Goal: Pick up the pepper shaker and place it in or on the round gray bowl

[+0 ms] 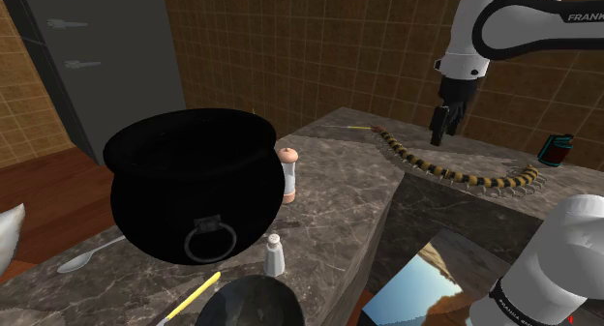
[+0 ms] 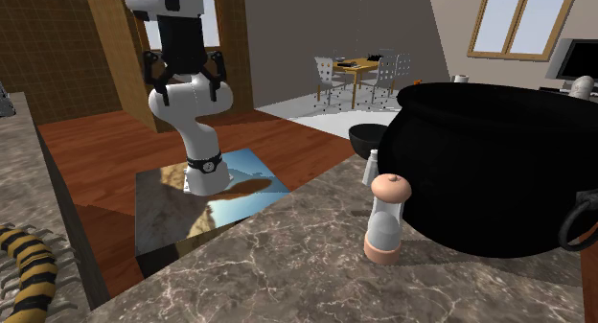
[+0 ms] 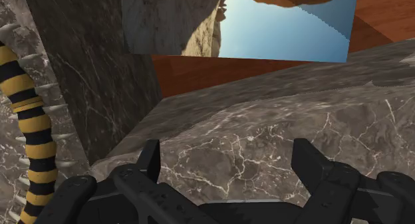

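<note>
While jaws stand apart above counter [image 3: 266,123] | pepper shaker [image 1: 275,254] near bowl [image 1: 254,303]

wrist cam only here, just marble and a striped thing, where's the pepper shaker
Observer: The pepper shaker, tall with a tan cap, stands upright beside a big black cauldron, well toward the shoulder view's left of the gripper.
Operator: ok and the bowl
Observer: The dark round bowl sits at the shoulder view's bottom edge, in front of the cauldron.
Operator: anything between shaker and bowl
Observer: Yes, a small white shaker stands upright between them.
</note>
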Available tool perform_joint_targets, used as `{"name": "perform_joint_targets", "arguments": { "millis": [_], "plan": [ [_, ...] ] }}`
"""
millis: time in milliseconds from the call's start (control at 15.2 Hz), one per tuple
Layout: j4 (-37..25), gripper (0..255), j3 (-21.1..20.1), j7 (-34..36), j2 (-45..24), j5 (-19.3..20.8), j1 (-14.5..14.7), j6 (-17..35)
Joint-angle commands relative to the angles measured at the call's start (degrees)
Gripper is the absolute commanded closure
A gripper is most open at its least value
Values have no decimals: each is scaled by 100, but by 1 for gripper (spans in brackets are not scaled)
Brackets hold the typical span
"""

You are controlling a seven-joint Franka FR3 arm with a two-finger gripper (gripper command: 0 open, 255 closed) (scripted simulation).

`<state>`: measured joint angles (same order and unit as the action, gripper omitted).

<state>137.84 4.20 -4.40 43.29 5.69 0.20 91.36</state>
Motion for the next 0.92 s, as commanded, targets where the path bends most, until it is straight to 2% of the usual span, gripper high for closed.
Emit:
{"name": "perform_joint_targets", "arguments": {
  "millis": [0, 462, 858],
  "plan": [
    [0, 0, 0, 0, 0, 0, 0, 0],
    [475, 0, -762, 995, -119, -649, 345, 714],
    [596, 0, -1444, 1826, -559, -1137, 636, 1435]
  ]
}}
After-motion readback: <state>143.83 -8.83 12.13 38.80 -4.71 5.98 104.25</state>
